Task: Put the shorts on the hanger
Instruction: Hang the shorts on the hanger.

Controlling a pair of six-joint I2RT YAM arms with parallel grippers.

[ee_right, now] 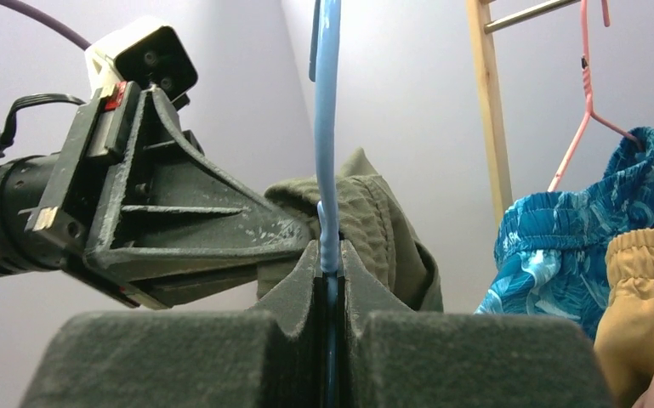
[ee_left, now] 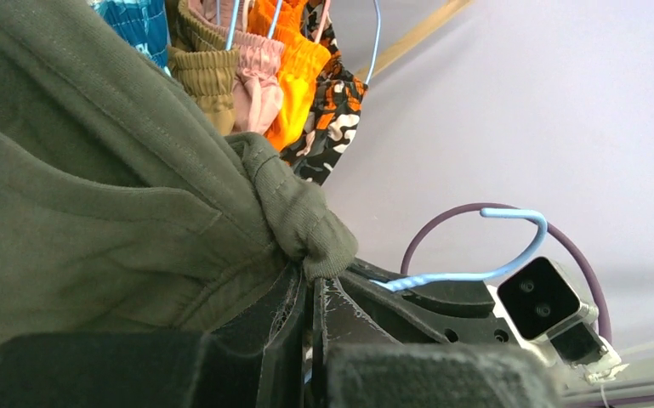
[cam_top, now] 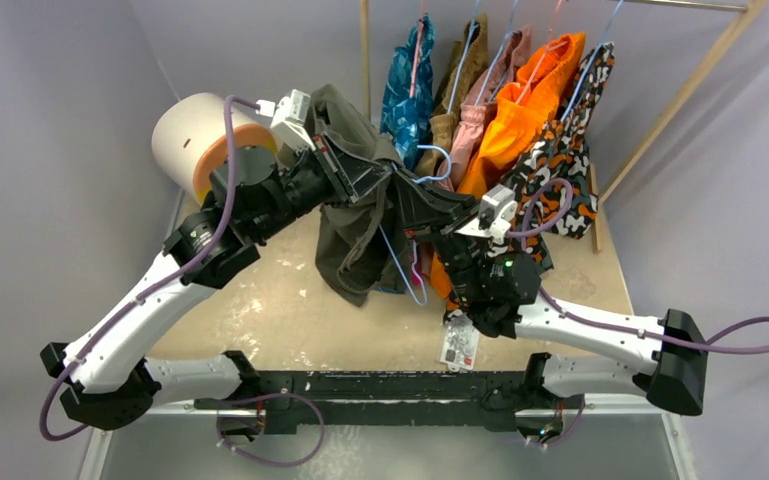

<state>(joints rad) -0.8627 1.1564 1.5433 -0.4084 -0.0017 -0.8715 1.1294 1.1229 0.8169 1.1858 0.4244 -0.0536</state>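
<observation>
Clamping hanger (ee_right: 327, 102), right pincer (ee_right: 329, 255); left pincer (ee_left: 310, 289) seemingly tight on shorts (ee_left: 119, 195)

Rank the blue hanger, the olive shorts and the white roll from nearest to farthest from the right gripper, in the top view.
1. hanger: clamped in the right gripper.
2. shorts: just left of it.
3. white roll: far left corner.

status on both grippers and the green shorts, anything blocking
Left gripper shut on the shorts, fabric bunched. Right gripper shut on the hanger, close beside them. Hung clothes crowd close behind.
</observation>
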